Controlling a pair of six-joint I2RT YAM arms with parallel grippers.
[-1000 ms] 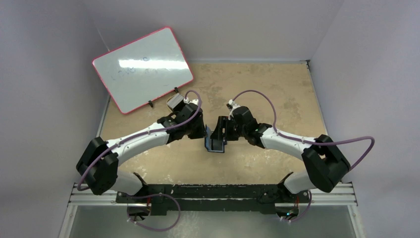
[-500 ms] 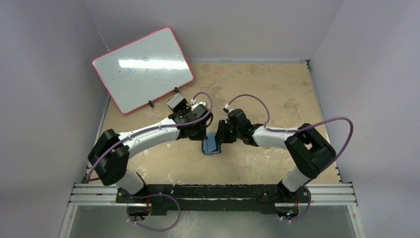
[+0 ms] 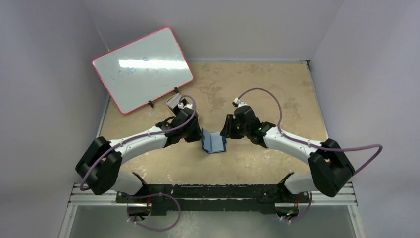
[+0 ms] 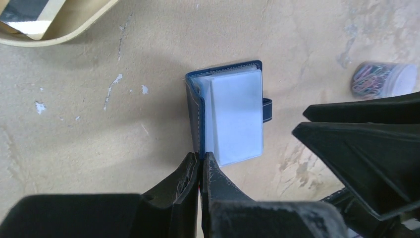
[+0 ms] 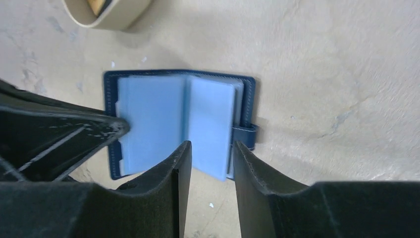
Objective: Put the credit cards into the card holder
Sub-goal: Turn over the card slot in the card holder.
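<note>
The left hand is clamped on the navy cover edge of the card holder. The right hand, its jaws apart, hovers just above the light blue pockets. The card holder lies open near the middle of the table, between both hands.

Soft, even light falls from overhead; the top view is slightly dim, with white glare streaks on the whiteboard. Just ahead of the left gripper, the card holder has glossy pockets washed out pale, with a faint shadow to their left. The fingers of the right gripper sit near the lens and look soft; the pockets beyond them are slightly smeared
</note>
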